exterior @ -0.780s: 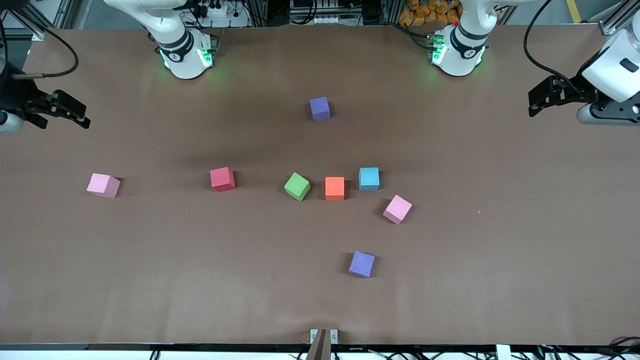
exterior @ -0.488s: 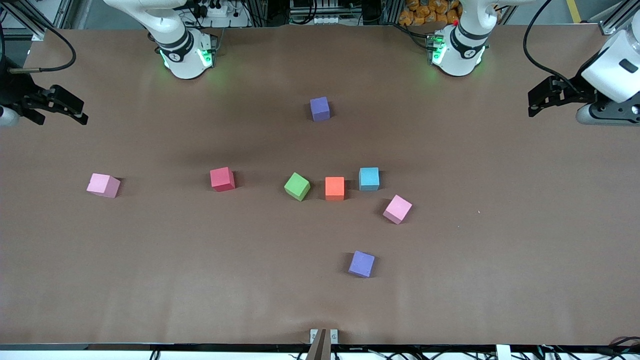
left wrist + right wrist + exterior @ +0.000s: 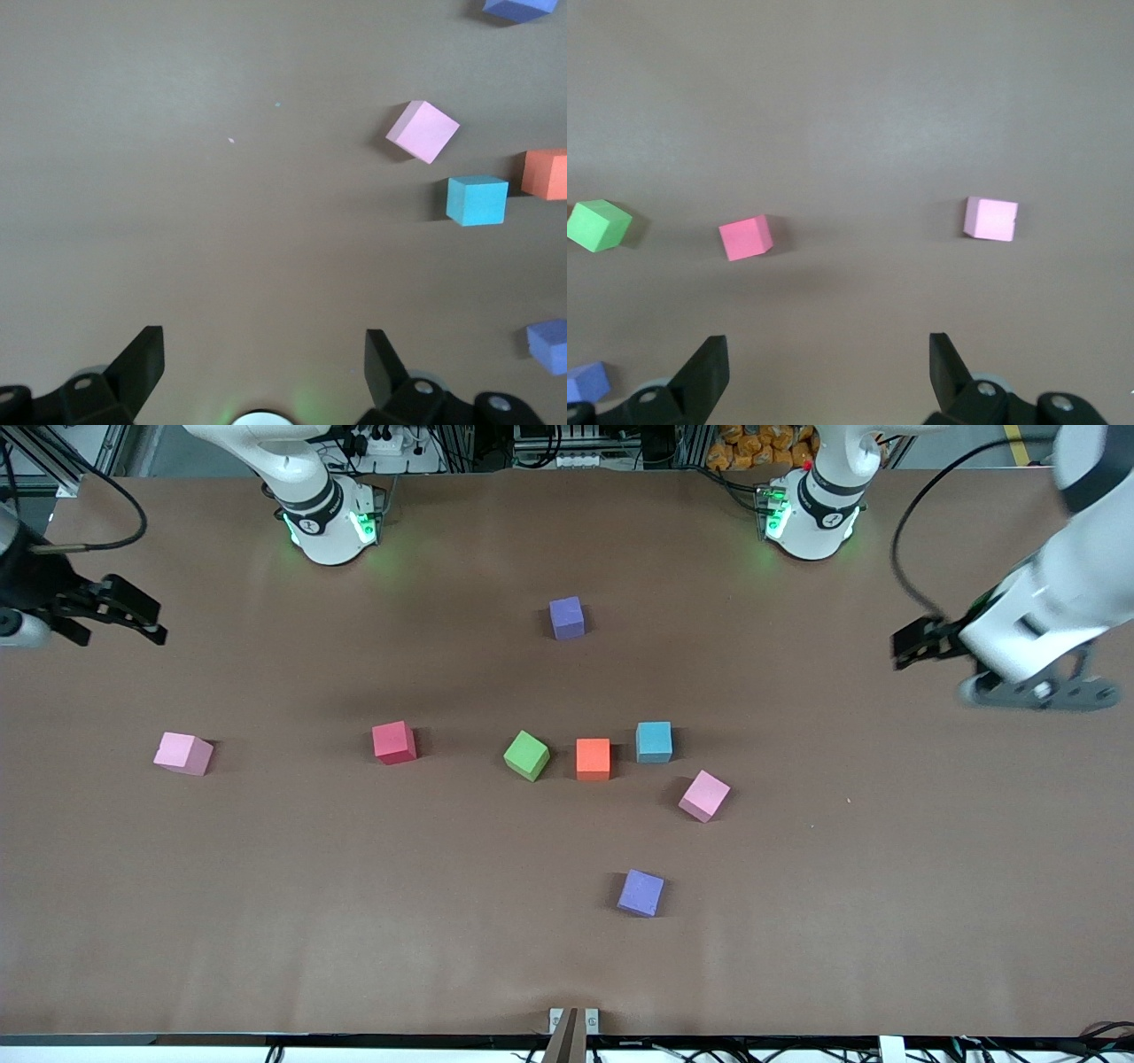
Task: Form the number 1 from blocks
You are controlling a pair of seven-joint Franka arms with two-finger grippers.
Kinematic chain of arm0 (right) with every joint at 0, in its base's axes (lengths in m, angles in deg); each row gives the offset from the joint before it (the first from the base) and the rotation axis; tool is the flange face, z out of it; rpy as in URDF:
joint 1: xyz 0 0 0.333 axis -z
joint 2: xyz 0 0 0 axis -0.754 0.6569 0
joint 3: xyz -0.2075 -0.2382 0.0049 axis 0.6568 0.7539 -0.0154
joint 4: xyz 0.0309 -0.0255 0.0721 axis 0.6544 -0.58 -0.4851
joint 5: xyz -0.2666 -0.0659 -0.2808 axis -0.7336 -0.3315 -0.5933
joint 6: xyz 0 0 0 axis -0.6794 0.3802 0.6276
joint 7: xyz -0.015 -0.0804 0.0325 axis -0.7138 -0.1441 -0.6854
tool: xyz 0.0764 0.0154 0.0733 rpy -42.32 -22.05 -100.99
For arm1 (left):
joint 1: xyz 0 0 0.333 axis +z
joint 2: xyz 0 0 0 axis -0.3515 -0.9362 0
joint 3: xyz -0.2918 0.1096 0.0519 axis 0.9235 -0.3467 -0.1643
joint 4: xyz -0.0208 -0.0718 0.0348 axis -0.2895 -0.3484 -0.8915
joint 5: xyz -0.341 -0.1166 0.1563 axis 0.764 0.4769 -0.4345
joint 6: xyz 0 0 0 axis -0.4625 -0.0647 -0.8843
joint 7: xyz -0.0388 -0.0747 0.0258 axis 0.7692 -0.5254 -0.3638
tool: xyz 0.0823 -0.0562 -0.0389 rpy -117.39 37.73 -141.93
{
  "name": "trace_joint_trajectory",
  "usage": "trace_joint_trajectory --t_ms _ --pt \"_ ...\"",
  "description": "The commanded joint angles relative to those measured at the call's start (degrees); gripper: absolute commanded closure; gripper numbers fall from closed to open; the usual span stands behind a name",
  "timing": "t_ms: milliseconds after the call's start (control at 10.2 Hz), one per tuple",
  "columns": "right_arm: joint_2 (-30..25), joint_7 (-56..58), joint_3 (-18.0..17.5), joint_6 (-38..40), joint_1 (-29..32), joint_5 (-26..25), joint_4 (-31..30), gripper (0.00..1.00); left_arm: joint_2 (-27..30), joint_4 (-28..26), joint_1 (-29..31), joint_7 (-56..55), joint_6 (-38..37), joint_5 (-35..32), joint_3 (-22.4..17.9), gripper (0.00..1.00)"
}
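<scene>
Several blocks lie mid-table: a red one [image 3: 393, 742], a green one [image 3: 526, 755], an orange one [image 3: 593, 759] and a light blue one [image 3: 654, 741] roughly in a row. One purple block [image 3: 566, 617] sits closer to the robot bases, another purple block [image 3: 640, 892] nearer the front camera. My left gripper [image 3: 912, 642] hangs open and empty over the left arm's end of the table. Its wrist view shows the light blue block [image 3: 477, 200] and the orange block [image 3: 547, 173] well away from the left gripper [image 3: 263, 354]. My right gripper [image 3: 133, 615] is open and empty over the right arm's end. The red block [image 3: 745, 237] and green block [image 3: 598, 225] lie ahead of the right gripper [image 3: 828, 354].
One pink cube [image 3: 704, 795] lies close to the light blue block, slightly nearer the front camera. A second pink cube [image 3: 182, 754] sits toward the right arm's end, below the right gripper's height. The brown table [image 3: 886, 886] is bare between the blocks and its edges.
The left arm has swung inward and its gripper now sits closer to the blocks. The right gripper has shifted only slightly. No block has moved.
</scene>
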Motion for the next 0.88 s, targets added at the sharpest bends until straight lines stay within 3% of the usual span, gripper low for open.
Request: trace_joint_trajectory --t_ms 0,293,585,780 --pt "3.49 -8.8 -0.21 -2.88 -6.34 0.15 -0.26 0.0 -5.38 0.1 -1.9 -7.31 3.63 2.23 0.44 0.0" --pt "9.73 -15.95 -0.21 -8.5 -14.43 0.41 -0.26 0.0 -13.03 0.18 -5.15 -22.57 10.4 2.42 0.44 0.0" --pt "17.99 -25.95 -0.21 -16.67 -21.82 0.41 -0.26 0.0 -21.2 -0.08 -9.81 -42.61 21.9 1.63 0.44 0.0" --pt "23.17 -32.8 -0.21 -21.5 -26.13 0.41 -0.26 0.0 -24.9 -0.6 -13.75 -49.42 25.09 1.36 0.35 0.0"
